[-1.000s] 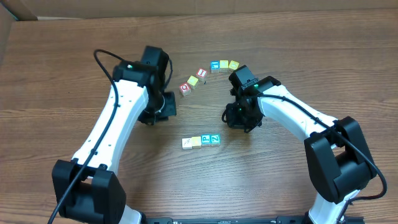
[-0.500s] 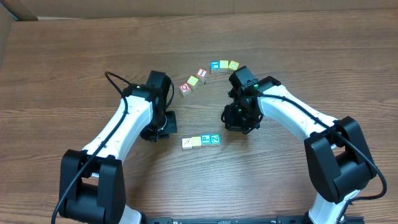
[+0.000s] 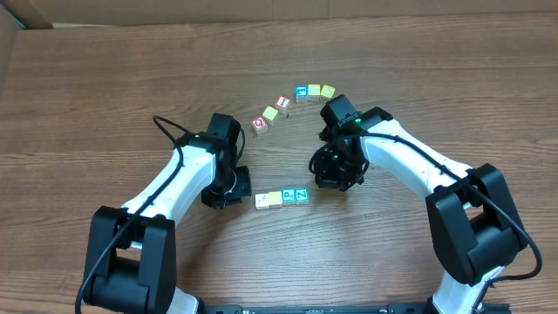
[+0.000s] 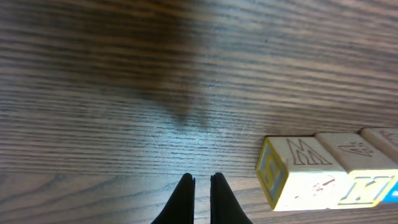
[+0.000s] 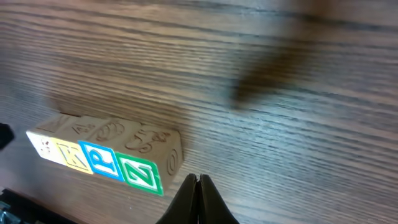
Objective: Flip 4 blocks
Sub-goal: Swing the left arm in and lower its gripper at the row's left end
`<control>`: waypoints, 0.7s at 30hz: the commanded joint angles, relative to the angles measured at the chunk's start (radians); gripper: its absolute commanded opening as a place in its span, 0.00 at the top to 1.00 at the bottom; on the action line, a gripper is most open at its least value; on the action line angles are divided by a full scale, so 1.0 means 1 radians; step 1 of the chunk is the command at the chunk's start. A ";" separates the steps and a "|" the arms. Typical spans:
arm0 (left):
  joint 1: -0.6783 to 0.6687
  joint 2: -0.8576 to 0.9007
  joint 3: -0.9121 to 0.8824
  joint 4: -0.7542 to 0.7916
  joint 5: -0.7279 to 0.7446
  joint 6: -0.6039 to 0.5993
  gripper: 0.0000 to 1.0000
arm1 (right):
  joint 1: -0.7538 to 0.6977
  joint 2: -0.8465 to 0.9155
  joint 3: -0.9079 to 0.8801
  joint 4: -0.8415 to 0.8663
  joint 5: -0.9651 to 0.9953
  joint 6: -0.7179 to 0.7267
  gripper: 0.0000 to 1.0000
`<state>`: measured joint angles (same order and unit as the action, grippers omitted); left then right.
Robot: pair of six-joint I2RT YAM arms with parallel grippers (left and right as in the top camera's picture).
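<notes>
Both tools are empty. The left tool (image 4: 200, 185) has its fingers pressed almost together with nothing between them. It sits low over bare wood, just beside the cream block (image 4: 298, 171) that ends the row. The right tool (image 5: 196, 185) is pressed fully together too, and hangs just off the other end, near the green Z block (image 5: 142, 173).

The four blocks sit in one tight line, touching side to side: cream, the yellow K block (image 5: 70, 154), the blue P block (image 5: 99, 160), then green Z. The line lies mid-worktop (image 3: 105, 78), somewhat toward the edge where the arms are mounted. An arc of other letter cubes (image 3: 281, 103) lies well apart, toward the far edge.

My worry is the packing. With the tips pressed together I can only nudge, and a nudge low on an end block will likely slide the whole row across the smooth wood rather than tip one cube. Because the neighbours touch, rolling one may drag or half-turn the next, and then I lose count of which are flipped. If both tools push inward at once, the line could buckle and scatter. The arms are also close enough here to foul each other.
</notes>
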<state>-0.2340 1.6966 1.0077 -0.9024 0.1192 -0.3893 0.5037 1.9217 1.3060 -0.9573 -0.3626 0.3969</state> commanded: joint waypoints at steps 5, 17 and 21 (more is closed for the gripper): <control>0.003 0.000 -0.064 0.048 0.076 -0.018 0.96 | 0.008 -0.013 -0.010 0.013 -0.010 0.053 0.96; 0.003 0.000 -0.086 0.104 0.091 -0.018 0.96 | 0.039 -0.012 -0.043 0.027 -0.024 0.103 0.96; 0.003 0.000 -0.088 0.104 0.092 -0.018 0.96 | 0.073 -0.012 -0.043 0.076 -0.019 0.124 0.96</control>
<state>-0.2340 1.6966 0.9344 -0.7990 0.1959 -0.3927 0.5488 1.9217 1.2682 -0.8989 -0.3706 0.4892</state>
